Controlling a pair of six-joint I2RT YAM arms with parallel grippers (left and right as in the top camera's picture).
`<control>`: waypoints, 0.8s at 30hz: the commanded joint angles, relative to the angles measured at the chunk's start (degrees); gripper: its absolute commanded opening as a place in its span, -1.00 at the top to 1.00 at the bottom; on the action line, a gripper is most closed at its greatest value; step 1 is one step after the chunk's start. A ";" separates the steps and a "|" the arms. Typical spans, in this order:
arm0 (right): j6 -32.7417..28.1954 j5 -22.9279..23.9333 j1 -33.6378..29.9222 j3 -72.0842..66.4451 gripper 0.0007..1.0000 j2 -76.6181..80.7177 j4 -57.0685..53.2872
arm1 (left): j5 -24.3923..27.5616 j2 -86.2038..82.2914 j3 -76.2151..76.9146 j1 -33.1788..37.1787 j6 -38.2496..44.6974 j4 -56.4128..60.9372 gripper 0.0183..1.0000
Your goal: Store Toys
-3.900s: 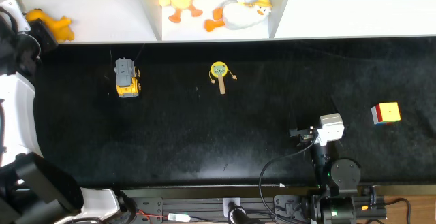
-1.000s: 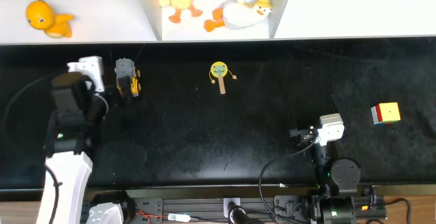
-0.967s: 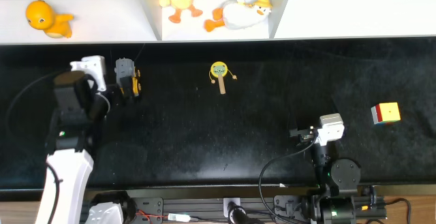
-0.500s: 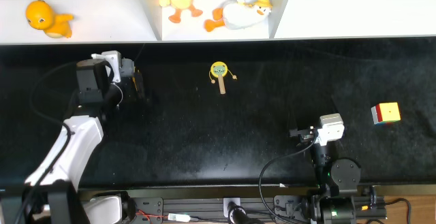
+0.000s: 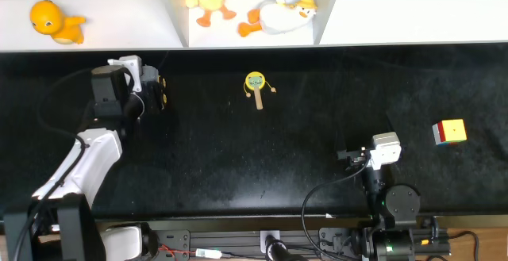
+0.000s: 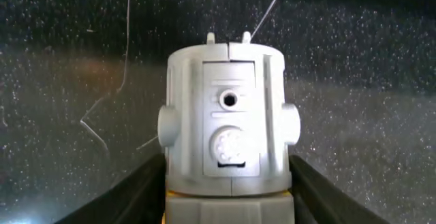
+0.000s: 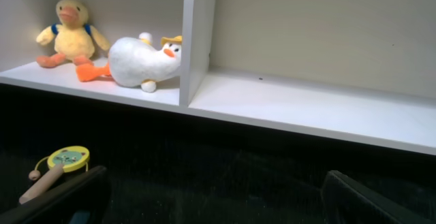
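Left gripper (image 6: pixel 228 198) closed around a grey plastic toy truck (image 6: pixel 228 142). Its dark fingers (image 6: pixel 133 193) met the truck's sides at 4 and 8 o'clock. The grey end had a small round hole at centre and a ribbed dial at 6 o'clock from it. A yellow strip (image 6: pixel 225 195) ran under the grey body. The truck sat on a black speckled mat (image 6: pixel 368 81). Thin pale threads (image 6: pixel 126 47) lay at 10 o'clock from the truck.
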 commanded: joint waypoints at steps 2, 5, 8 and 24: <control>0.26 0.07 -0.24 -0.74 -0.99 -0.52 0.26 | -0.09 -2.62 -0.09 -0.44 -0.46 -2.49 0.12; 0.26 0.07 -0.24 -0.74 -0.99 -0.52 0.26 | -1.81 -7.02 -0.09 -0.44 -0.37 -6.01 0.14; 0.26 0.07 -0.24 -0.74 -0.99 -0.52 0.26 | -2.75 -12.24 -0.09 -0.44 0.00 -9.88 0.15; 0.26 0.07 -0.24 -0.74 -1.00 -0.52 0.26 | -2.71 -14.95 12.70 -0.44 1.55 -16.70 0.17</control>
